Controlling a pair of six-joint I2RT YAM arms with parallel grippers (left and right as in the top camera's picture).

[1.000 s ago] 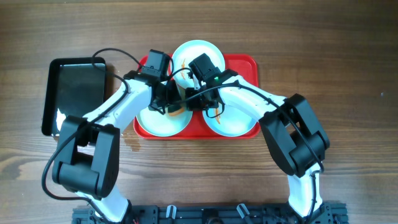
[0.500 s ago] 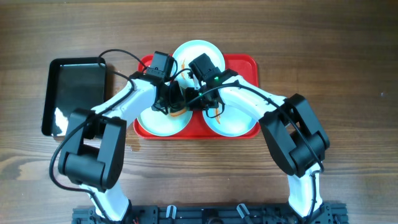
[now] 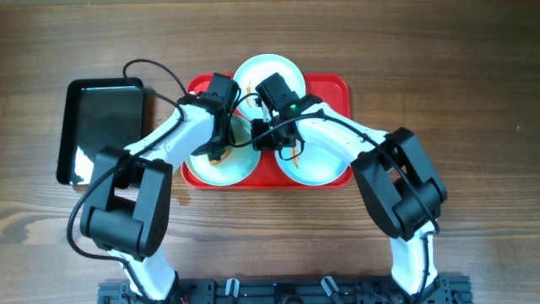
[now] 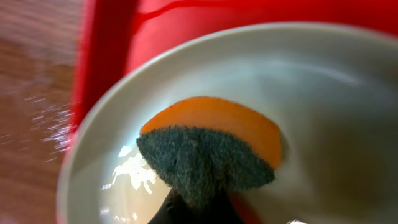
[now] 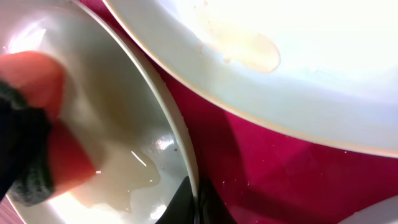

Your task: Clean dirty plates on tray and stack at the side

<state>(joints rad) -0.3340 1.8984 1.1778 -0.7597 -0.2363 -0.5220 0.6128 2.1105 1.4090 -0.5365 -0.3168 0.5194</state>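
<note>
Three pale plates lie on the red tray (image 3: 337,84): one at the back (image 3: 257,69), one front left (image 3: 229,169), one front right (image 3: 319,169). My left gripper (image 3: 221,142) is shut on an orange sponge with a dark scouring face (image 4: 208,152), pressed into the wet front-left plate (image 4: 323,106). My right gripper (image 3: 258,135) is shut on that plate's rim (image 5: 180,140), one finger inside and one outside. In the right wrist view the back plate (image 5: 298,68) carries a pale smear (image 5: 249,46).
A glossy black tray (image 3: 101,127) lies on the wooden table left of the red tray. The red tray's rim (image 4: 102,62) runs close beside the front-left plate. The left arm reaches over the tray's left part, the right arm over its middle, and cables loop above the left arm.
My left gripper has swept the sponge leftward across the front-left plate, after a small shift right. The right gripper has stayed on the rim.
</note>
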